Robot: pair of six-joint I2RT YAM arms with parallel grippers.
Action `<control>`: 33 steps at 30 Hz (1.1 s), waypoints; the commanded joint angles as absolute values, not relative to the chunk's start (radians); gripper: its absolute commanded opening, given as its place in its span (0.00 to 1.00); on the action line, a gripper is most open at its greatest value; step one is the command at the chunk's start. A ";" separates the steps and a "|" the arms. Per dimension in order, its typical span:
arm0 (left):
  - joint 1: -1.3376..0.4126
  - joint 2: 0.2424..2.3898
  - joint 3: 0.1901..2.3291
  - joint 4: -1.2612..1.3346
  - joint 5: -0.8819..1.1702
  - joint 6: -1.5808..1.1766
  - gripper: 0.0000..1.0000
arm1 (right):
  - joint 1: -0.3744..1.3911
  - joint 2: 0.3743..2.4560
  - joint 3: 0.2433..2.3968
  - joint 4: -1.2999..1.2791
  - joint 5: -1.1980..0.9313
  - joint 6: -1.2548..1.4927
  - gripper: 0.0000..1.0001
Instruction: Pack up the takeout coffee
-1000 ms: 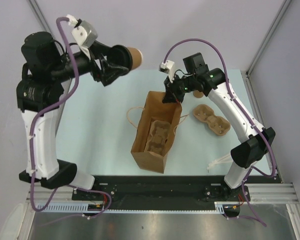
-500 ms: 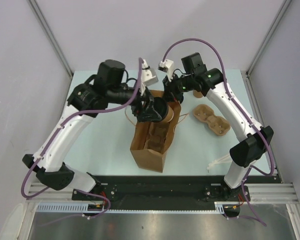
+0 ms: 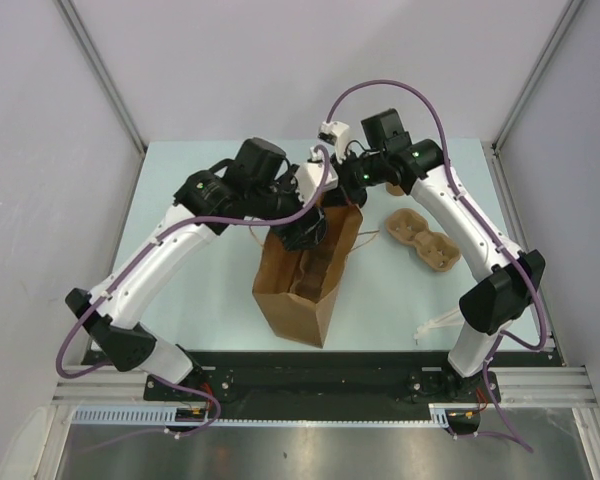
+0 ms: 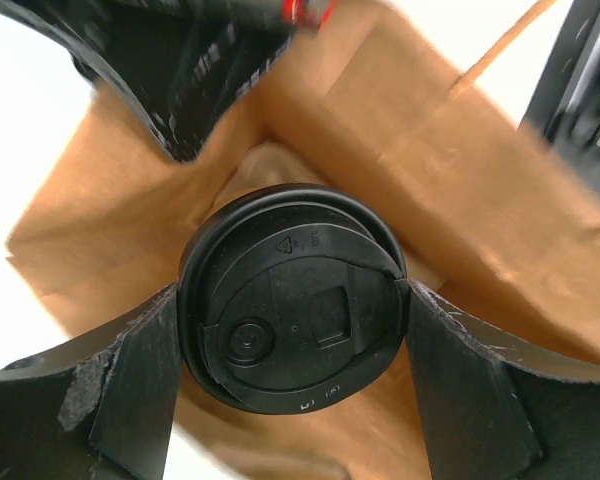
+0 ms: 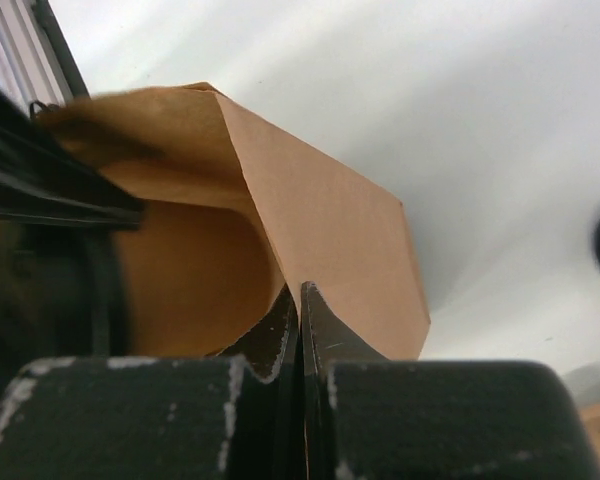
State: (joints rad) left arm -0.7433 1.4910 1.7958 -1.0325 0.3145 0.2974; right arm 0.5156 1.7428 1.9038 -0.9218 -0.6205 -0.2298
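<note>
Takeout coffee [image 4: 290,315], black-lidded, sat at frame centre inside the paper bag [image 4: 435,170], clamped by my left gripper [image 4: 292,298]. My right gripper [image 5: 298,303] pinched the bag's edge.

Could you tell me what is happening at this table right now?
The robot is packing a takeout coffee into a brown paper bag. The left tool grips the coffee cup, which has a black lid on, and holds it just inside the bag's open top. The right tool is shut on the bag's far rim, propping the mouth open. A cardboard cup tray lies on the table to the right of the bag, untouched.
</note>
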 commanded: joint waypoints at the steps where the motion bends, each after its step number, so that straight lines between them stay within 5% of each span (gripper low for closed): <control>1: -0.750 1.493 1.691 -1.019 0.239 0.368 0.28 | 0.506 1.703 1.846 -0.884 -0.647 -0.104 0.00; 15: -0.726 1.460 1.729 -1.042 0.296 0.475 0.29 | 0.436 1.526 1.648 -0.982 -0.733 0.097 0.02; 16: -0.724 1.460 1.733 -1.046 0.305 0.482 0.29 | 0.434 1.502 1.626 -0.989 -0.751 0.094 0.05; 20: -0.719 1.450 1.738 -1.071 0.376 0.511 0.29 | 0.430 1.465 1.627 -1.002 -0.755 0.035 0.49; 23: -0.719 1.436 1.733 -1.086 0.422 0.525 0.29 | 0.423 1.473 1.681 -0.980 -0.704 -0.057 0.69; 33: -0.738 1.413 1.709 -1.120 0.468 0.581 0.29 | 0.457 1.670 1.968 -0.940 -0.621 -0.346 0.76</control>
State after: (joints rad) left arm -0.7292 1.4506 1.6943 -1.1027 0.4152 0.5282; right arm 0.4328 1.6066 1.8606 -0.9760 -0.6456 -0.1902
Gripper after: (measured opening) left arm 0.813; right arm 0.755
